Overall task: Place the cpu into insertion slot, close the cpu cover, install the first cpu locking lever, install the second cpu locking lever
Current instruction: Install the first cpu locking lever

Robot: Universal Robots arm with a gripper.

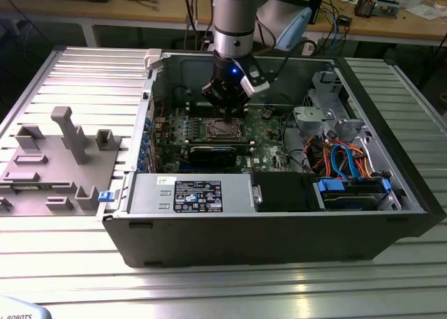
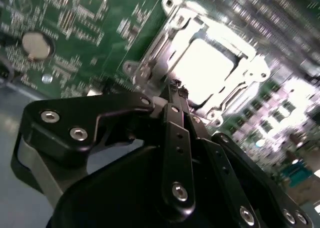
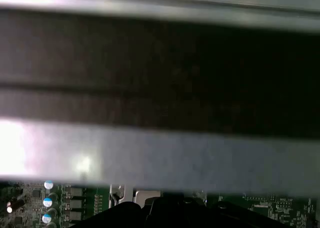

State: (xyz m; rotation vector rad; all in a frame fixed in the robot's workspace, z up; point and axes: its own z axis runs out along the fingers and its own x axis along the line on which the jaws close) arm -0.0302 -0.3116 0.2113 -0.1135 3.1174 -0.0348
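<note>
Inside the open computer case [image 1: 279, 214], the gripper [image 2: 176, 91], fingers closed on nothing, hovers beside the lowered cpu cover [image 2: 165, 48], seemingly to work its levers.

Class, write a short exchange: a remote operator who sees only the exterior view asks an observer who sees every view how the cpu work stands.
Operator: From out here I can't tell. Is the cpu in place?
Observer: Yes. In the second wrist view the cpu lies in the socket, its bright top showing through the opening of the cpu cover.
Operator: And the gripper?
Observer: The gripper is shut, with its tips at the edge of the cpu cover.
</note>
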